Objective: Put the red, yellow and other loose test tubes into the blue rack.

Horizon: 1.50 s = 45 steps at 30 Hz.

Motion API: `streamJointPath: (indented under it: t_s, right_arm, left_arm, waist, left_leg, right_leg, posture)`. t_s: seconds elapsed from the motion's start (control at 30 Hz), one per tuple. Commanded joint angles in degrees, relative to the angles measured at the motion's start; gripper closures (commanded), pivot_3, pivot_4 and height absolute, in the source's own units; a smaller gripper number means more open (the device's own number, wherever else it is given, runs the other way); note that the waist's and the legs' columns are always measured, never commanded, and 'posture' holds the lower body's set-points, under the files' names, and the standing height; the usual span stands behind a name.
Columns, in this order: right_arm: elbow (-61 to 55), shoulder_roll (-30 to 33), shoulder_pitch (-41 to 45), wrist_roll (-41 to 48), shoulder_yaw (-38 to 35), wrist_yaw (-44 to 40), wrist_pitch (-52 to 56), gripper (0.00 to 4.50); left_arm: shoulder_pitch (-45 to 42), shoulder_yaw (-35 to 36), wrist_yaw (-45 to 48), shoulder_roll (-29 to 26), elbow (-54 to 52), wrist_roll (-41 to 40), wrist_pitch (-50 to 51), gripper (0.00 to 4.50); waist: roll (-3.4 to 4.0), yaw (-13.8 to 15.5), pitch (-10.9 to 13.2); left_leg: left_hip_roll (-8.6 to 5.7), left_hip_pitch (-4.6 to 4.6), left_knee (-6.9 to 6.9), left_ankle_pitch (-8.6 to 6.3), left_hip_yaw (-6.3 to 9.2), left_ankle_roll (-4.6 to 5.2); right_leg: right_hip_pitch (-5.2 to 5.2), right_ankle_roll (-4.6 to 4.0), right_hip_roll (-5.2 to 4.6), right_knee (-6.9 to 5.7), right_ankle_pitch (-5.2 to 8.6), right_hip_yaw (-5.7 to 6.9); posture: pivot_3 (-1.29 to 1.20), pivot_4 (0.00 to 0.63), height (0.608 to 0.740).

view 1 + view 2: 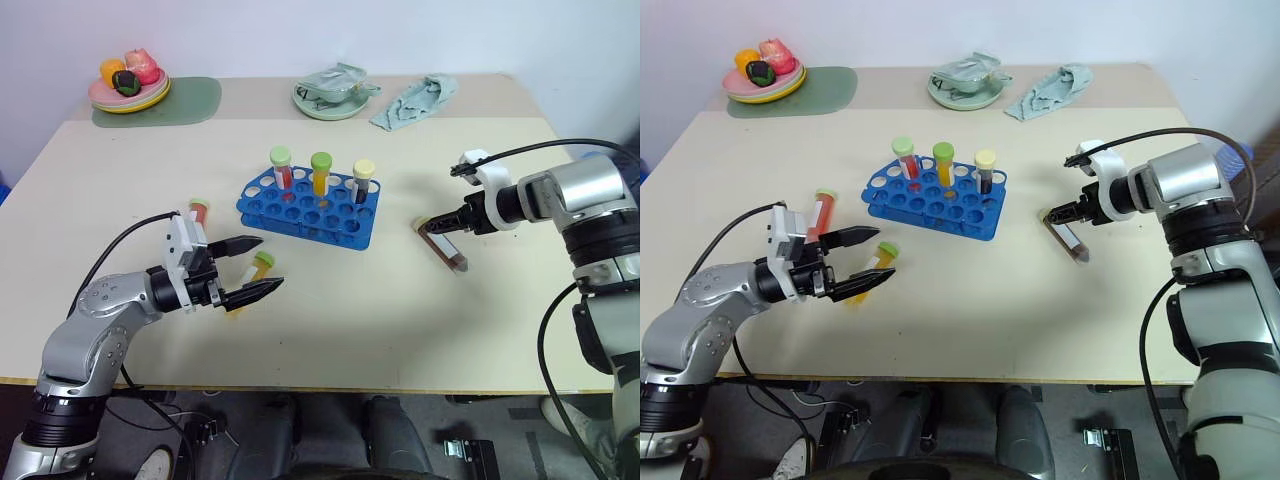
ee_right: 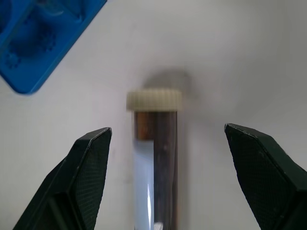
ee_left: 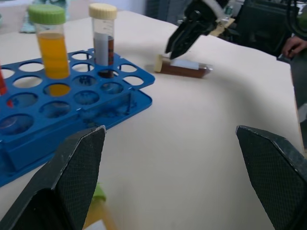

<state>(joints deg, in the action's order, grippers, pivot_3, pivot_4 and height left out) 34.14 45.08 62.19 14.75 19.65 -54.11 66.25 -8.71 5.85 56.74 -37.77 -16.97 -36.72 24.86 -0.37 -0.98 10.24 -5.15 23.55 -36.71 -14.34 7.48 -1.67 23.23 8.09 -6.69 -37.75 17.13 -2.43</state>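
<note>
Brown-filled tube point(image 2: 156, 163) is straddled by the wide-apart right gripper point(image 2: 168, 139), long axis along the fingers. Left gripper point(image 1: 255, 268), also spread, is empty.

Bare tabletop point(image 1: 400, 300) lies between the left pincer point(image 1: 258, 267) and right pincer point(image 1: 436, 225); the blue rack point(image 1: 310, 208), bearing three upright tubes, stands beyond the left pincer.

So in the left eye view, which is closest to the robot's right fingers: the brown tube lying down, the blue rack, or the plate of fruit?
From the right gripper:
1. Brown tube, lying right beneath its fingers.
2. Blue rack, mid-table, toward the robot's left.
3. Plate of fruit, far left corner.
</note>
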Motion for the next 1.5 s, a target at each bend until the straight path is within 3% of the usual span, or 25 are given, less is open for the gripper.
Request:
streamJointPath:
  t_s: [0.03,0.23,0.33,0.8,0.93,1.27,1.33,1.5]
  right_arm:
    - [1.8,-0.3,2.6,-2.4,0.4,-1.7,-1.7,0.64]
    - [4.1,-1.5,2.4,-5.9,1.8,-3.9,-4.8,0.64]
    - [3.2,-2.1,1.6,-6.6,2.0,-4.7,-4.8,1.49]
    - [0.1,-4.2,-0.4,-7.0,0.6,-4.2,-2.2,1.49]
    - [-0.9,-4.7,-0.8,-6.8,0.9,-4.4,-1.8,2.74]
    - [-2.0,-6.3,-1.8,-6.8,0.6,-3.7,-2.1,2.74]
    - [-3.5,-6.2,-2.0,-6.1,0.0,-4.1,-1.7,3.27]
    - [-9.2,-5.1,-2.6,-3.7,-2.7,-4.2,1.0,3.27]
  left_arm:
    - [-0.2,-0.2,-0.3,0.3,-2.0,-0.3,0.3,0.05]
    - [-0.3,-0.5,-1.0,0.9,-3.1,-0.7,0.9,0.05]
    - [0.0,0.0,-0.9,0.6,-3.4,-1.1,1.5,0.00]
    - [-0.5,0.3,-1.5,0.7,-3.6,-1.2,2.6,0.00]
    - [-0.3,0.3,-1.8,0.7,-3.9,-1.2,2.6,0.00]
    - [0.2,0.8,-1.9,0.5,-4.2,-1.3,2.9,0.00]
    - [0.4,1.0,-1.8,0.3,-4.2,-1.2,2.9,0.00]
    - [0.7,1.3,-1.8,0.1,-4.2,-1.2,2.9,0.00]
  waist:
    - [0.00,0.0,0.0]
    - [0.00,-0.1,0.0]
    - [0.00,-0.2,0.0]
    - [0.00,-0.1,0.0]
    - [0.00,-0.2,0.0]
    - [0.00,-0.2,0.0]
    - [0.00,-0.3,0.0]
    - [0.01,-0.2,0.0]
  left_leg:
    - [0.00,0.00,0.00,0.00,0.00,0.00]
    - [0.00,0.00,0.00,0.00,0.00,0.00]
    - [0.00,0.00,0.00,0.00,0.00,-0.01]
    - [0.00,0.00,0.00,0.01,0.00,-0.01]
    - [0.00,0.00,0.00,0.01,0.00,-0.02]
    - [0.00,0.00,-0.01,0.01,0.00,-0.02]
    - [0.00,0.00,-0.01,0.01,0.00,-0.02]
    - [0.00,0.00,-0.01,0.01,-0.01,-0.02]
  right_leg:
    - [0.00,0.00,0.00,0.00,0.00,0.00]
    - [0.02,0.00,0.01,-0.01,0.00,0.00]
    - [0.04,0.00,0.01,-0.05,0.00,-0.01]
    - [0.06,0.00,0.01,-0.09,0.00,-0.01]
    - [0.07,0.00,0.01,-0.10,0.00,-0.01]
    - [0.08,0.00,0.01,-0.12,0.00,-0.02]
    - [0.08,0.00,0.02,-0.13,0.00,-0.02]
    - [0.09,0.00,0.01,-0.13,0.00,-0.03]
  posture:
    - [0.00,0.150,0.740]
    - [0.00,0.150,0.740]
    - [0.00,0.150,0.740]
    - [0.00,0.150,0.740]
    - [0.00,0.150,0.740]
    - [0.00,0.150,0.740]
    - [0.00,0.150,0.740]
    - [0.00,0.150,0.740]
